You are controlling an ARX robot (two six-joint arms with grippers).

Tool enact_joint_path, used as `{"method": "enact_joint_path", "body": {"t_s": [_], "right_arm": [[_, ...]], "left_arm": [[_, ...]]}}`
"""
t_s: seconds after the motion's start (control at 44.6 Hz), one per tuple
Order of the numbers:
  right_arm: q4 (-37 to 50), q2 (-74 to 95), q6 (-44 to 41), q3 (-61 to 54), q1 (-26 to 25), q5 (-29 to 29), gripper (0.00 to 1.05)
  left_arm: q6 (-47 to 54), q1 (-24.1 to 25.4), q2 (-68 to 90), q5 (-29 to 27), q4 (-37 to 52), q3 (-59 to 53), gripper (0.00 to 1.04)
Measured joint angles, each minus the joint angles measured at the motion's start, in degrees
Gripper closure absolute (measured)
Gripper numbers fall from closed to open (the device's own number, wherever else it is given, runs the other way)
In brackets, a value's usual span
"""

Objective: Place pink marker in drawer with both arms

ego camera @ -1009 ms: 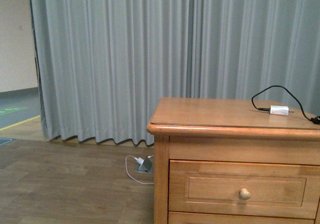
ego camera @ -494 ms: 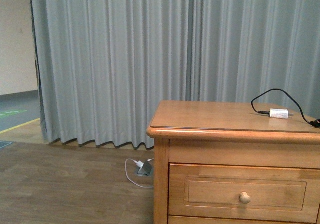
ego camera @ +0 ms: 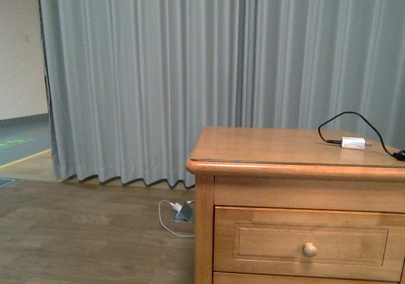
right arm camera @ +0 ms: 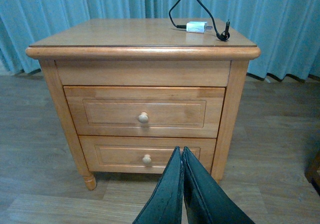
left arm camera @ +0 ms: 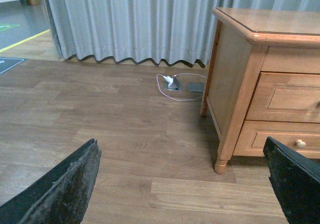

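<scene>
Right claw (right arm camera: 182, 156): fingers pressed together, nothing held, at bottom centre of its wrist view, aimed at the cabinet front. Left claw (left arm camera: 182, 184): fingers spread wide at the lower corners of its view, empty, above wooden floor (left arm camera: 100, 114). Drawer (right arm camera: 144, 112) closed, upper of two, knob (right arm camera: 143, 117) centred. Cabinet top (ego camera: 266, 146) carries a white adapter (ego camera: 353, 142) with black cable (ego camera: 345, 119). Grey curtain (ego camera: 158, 75) behind. Pink marker not visible.

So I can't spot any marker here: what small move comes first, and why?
Probably bring the open left pincer toward the round wooden knob of the shut upper honey-coloured drawer; no pink marker shows in any view.
</scene>
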Motion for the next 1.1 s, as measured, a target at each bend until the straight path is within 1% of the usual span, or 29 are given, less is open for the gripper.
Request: {"method": "enact_joint_path", "body": {"t_s": [0.135, 0.471, 0.494, 0.538, 0.583, 0.852, 0.987, 1.099], "right_arm": [[-0.28, -2.84, 0.02, -2.12, 0.0, -0.02, 1.03], [-6.43, -9.22, -0.02, -2.14, 0.0, -0.02, 1.03], [-7.26, -10.03, -0.02, -2.12, 0.0, -0.02, 1.03], [-12.7, -13.92, 0.0, -2.08, 0.0, -0.02, 1.03], [-15.91, -16.72, -0.04, -2.08, -0.02, -0.07, 1.03], [-16.74, -19.19, -0.11, -2.08, 0.0, -0.04, 1.02], [-16.74, -19.19, -0.13, -2.08, 0.0, -0.04, 0.8], [-16.74, -19.19, -0.13, -2.08, 0.0, -0.04, 0.54]], "left_arm": [[0.0, 0.0, 0.0, 0.0, 0.0, 0.0, 0.06], [0.0, 0.0, 0.0, -0.02, 0.0, 0.0, 0.06], [0.0, 0.0, 0.0, 0.0, 0.0, 0.0, 0.06], [0.0, 0.0, 0.0, 0.0, 0.0, 0.0, 0.06], [0.0, 0.0, 0.0, -0.04, 0.0, 0.0, 0.06], [0.0, 0.0, 0.0, 0.0, 0.0, 0.0, 0.06], [0.0, 0.0, 0.0, 0.0, 0.0, 0.0, 0.06], [0.0, 0.0, 0.0, 0.0, 0.0, 0.0, 0.06]]}}
